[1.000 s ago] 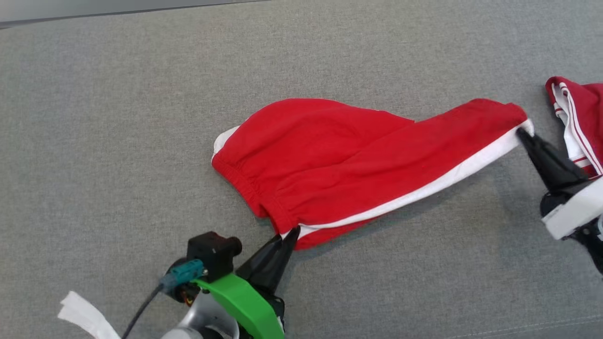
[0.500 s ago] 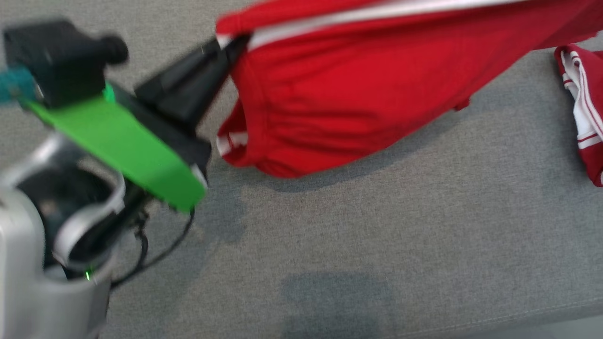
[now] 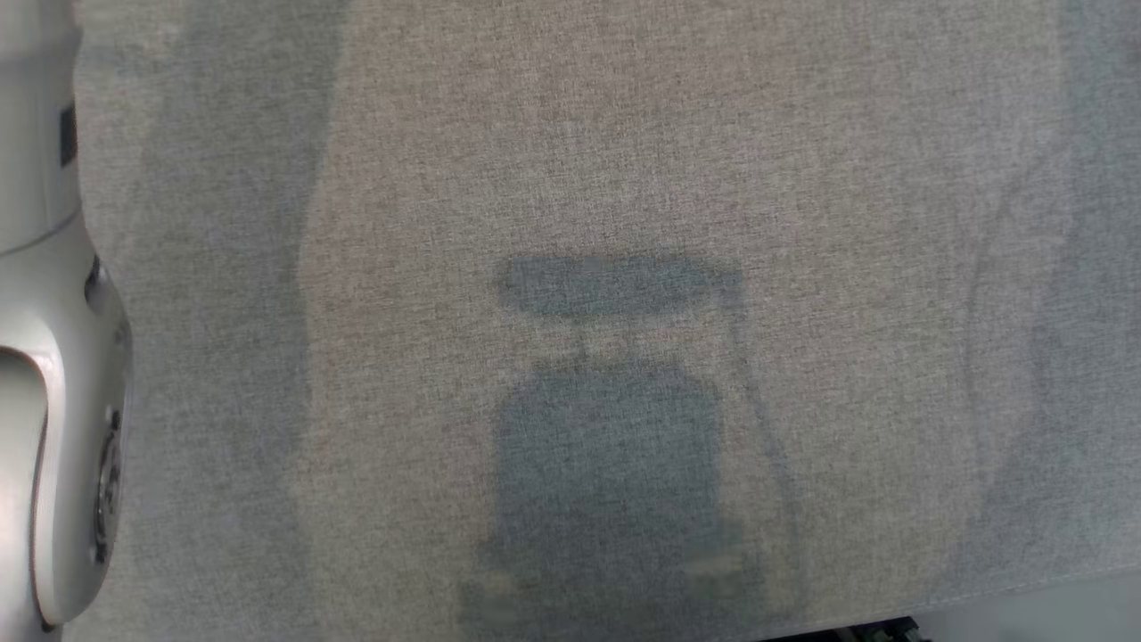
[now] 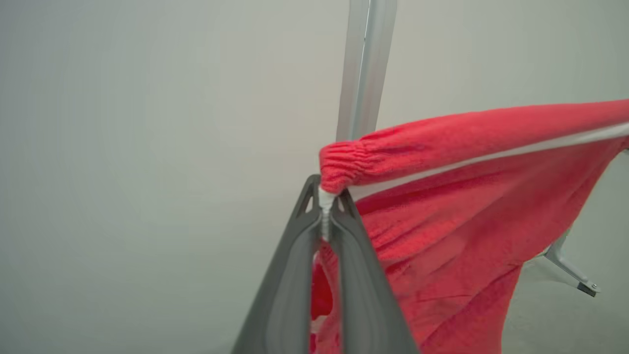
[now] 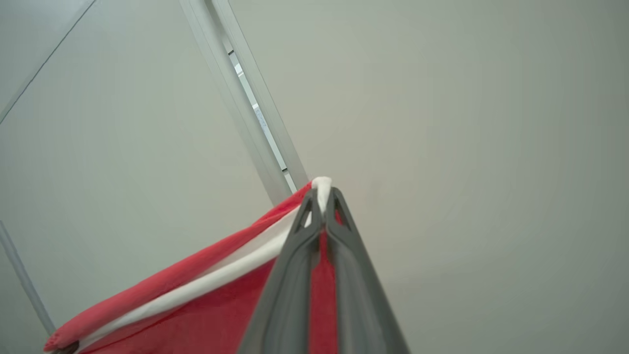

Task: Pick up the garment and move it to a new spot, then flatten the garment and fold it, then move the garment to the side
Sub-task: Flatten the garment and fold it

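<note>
Garment [image 4: 442, 211] hangs in the air, stretched between both tools. Left tool [image 4: 326, 209] is pinched tight on the gathered elastic waistband corner, right tool [image 5: 322, 199] on the white-stripe end. Soft red fleecy knit, sagging below. Hold the striped edge taut and level, then lower evenly onto the grey woven bench [image 3: 624, 134].

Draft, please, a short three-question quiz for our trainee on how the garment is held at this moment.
1. True or false: the left tool is shut on the red soft-fabric garment.
2. What does the right tool pinch? A the garment's white stripe; B a green strap; C nothing.
3. Fill in: in the head view, the grey woven surface carries a dark ____.
Key: 1 true; 2 A; 3 shadow.
</note>
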